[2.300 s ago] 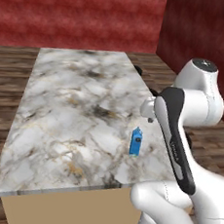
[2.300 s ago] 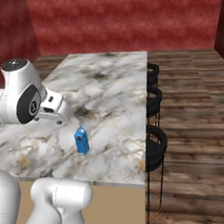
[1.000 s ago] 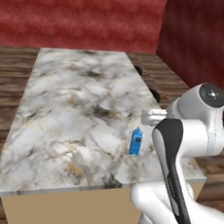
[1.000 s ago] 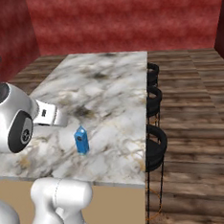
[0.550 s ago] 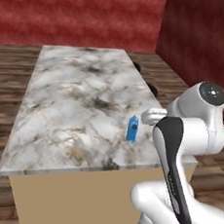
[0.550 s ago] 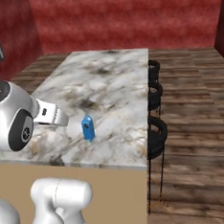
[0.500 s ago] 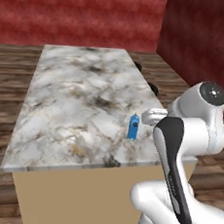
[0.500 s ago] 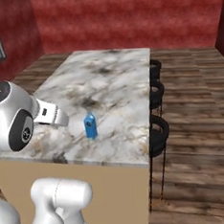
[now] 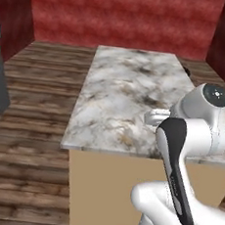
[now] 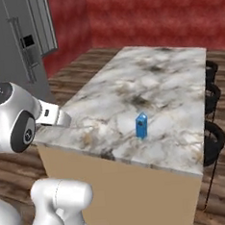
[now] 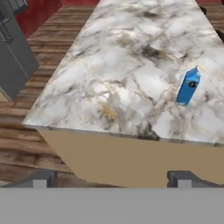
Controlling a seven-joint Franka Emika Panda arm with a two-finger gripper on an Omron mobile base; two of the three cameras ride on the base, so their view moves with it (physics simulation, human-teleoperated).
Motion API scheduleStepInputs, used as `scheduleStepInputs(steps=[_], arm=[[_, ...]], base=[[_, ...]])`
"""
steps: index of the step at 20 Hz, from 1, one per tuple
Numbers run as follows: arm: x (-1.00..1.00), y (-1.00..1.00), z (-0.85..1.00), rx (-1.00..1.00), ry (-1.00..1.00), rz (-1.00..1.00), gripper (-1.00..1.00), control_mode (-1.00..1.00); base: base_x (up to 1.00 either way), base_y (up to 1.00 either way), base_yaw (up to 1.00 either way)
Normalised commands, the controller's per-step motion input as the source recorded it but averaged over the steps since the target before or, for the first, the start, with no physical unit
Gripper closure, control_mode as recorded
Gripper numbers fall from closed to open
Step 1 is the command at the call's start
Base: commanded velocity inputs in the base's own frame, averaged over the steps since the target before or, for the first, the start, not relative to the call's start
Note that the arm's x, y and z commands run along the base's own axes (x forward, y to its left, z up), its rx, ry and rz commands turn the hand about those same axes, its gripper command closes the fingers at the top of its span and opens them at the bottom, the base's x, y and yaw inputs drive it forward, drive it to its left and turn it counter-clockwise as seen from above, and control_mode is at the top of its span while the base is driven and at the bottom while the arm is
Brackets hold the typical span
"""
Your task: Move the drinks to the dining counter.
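So the blue carton (image 10: 141, 126) is parked on the marble desk (image 10: 164, 76), fingers (image 11: 37, 178) spread and holding nothing. Next up, I'd guess: fetching another drink.

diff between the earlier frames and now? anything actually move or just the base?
The base drove back and away from the dining counter, so both base views shifted; that is camera motion. The arm folded in. The blue carton stays upright on the marble near the stool side. The claw stays open and empty.
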Motion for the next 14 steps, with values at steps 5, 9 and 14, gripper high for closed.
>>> scheduleStepInputs(steps=[5,9,14], arm=[[0.0,0.0,0.0,0.0,0.0,0.0,-1.0,1.0],[0.0,0.0,0.0,0.0,0.0,0.0,-1.0,1.0],[0.0,0.0,0.0,0.0,0.0,0.0,-1.0,1.0]], base=[[0.0,0.63,0.61],[0.0,0.55,0.66],[0.0,0.45,0.7]])
